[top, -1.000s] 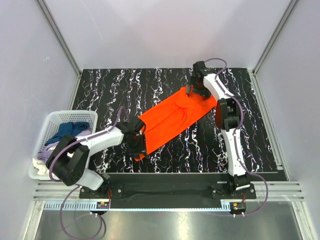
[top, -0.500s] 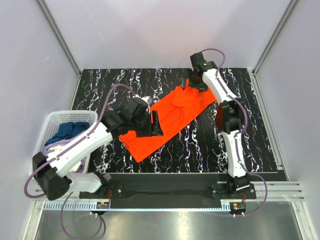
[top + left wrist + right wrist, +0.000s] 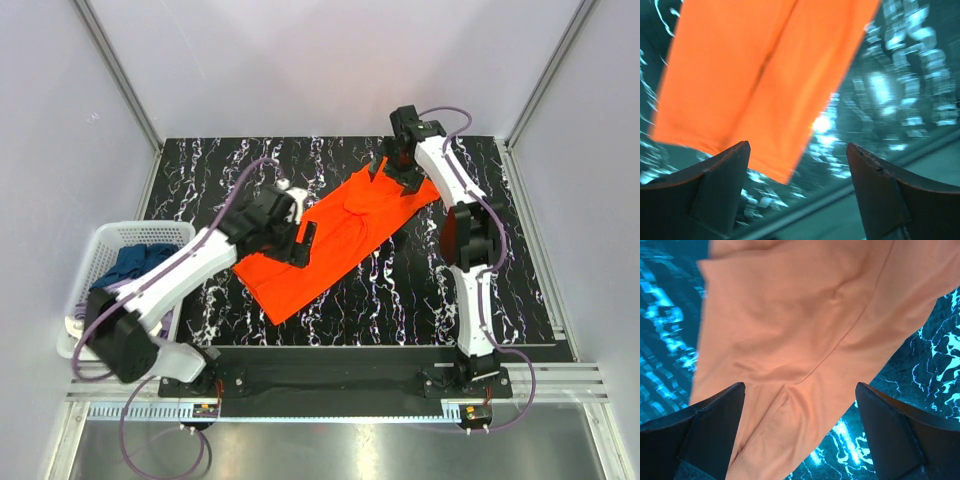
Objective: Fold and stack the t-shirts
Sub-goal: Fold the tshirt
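Left gripper (image 3: 303,243): jaws spread wide, nothing held. It is positioned above the 10 o'clock long edge of the orange t-shirt (image 3: 335,238), near the shirt's 7 o'clock end. In the left wrist view, the cloth lies flat beyond both fingers (image 3: 722,182).

Right gripper (image 3: 388,172): jaws spread wide, nothing held. It is positioned over the 1 o'clock end of the same shirt.

The orange t-shirt lies on the black marbled table (image 3: 400,295) as a long strip running from 7 o'clock to 1 o'clock, with a central lengthwise crease.

A white basket (image 3: 104,243) stands at the table's 8 o'clock side. It contains a navy blue t-shirt (image 3: 135,264), with lavender cloth (image 3: 98,301) and cream cloth (image 3: 76,325).
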`<control>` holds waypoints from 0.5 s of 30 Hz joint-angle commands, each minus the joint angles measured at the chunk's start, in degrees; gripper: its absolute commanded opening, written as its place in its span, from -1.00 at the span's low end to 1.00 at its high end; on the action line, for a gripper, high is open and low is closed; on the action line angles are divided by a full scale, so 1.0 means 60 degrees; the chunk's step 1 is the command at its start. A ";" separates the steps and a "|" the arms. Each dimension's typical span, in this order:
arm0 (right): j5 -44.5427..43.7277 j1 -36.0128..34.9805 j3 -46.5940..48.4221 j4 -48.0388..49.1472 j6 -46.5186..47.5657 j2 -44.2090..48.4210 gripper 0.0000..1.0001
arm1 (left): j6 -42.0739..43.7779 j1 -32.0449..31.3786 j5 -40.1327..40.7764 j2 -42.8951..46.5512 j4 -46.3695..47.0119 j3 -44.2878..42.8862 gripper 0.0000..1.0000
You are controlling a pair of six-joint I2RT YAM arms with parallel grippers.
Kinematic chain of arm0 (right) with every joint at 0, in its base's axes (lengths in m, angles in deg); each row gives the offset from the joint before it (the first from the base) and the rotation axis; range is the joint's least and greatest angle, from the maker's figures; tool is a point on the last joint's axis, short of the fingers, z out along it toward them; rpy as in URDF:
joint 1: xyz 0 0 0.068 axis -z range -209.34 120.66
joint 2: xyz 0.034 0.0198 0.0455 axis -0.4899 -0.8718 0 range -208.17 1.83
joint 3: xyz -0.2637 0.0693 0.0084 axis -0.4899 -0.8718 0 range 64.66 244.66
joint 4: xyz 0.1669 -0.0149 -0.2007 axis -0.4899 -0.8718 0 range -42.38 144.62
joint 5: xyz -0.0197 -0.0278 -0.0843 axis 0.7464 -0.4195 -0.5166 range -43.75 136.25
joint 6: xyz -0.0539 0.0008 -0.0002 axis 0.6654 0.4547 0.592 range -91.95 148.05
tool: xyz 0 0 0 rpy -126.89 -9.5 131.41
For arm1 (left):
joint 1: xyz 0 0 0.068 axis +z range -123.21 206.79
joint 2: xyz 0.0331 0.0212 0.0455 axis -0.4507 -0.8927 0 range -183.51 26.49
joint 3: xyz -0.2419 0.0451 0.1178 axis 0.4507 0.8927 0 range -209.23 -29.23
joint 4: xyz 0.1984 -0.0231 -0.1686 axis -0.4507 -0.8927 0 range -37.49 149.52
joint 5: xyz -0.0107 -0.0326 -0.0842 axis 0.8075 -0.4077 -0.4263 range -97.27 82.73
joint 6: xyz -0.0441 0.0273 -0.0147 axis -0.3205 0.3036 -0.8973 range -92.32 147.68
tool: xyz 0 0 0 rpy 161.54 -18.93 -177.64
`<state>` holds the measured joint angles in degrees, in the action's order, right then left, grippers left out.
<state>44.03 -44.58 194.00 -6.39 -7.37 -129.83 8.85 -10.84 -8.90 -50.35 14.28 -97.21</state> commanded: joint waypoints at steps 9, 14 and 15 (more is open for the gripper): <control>-0.0465 -0.0184 0.1823 -0.0803 -0.0820 -0.1685 0.99 | 0.4310 0.0602 0.0139 -0.3992 0.0273 -0.1530 0.98; -0.0699 -0.0228 0.1983 -0.0730 -0.1011 -0.2139 0.99 | 0.4603 0.0792 0.0008 -0.4726 0.0976 -0.1544 0.98; -0.0772 -0.0271 0.2013 -0.0700 -0.0967 -0.2314 0.99 | 0.4603 0.0923 -0.0181 -0.5061 0.0875 -0.1646 0.98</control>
<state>42.24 -45.13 203.16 -10.74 -11.72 -141.44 33.37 -6.38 -7.42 -77.95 17.28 -103.81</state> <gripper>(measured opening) 0.994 0.987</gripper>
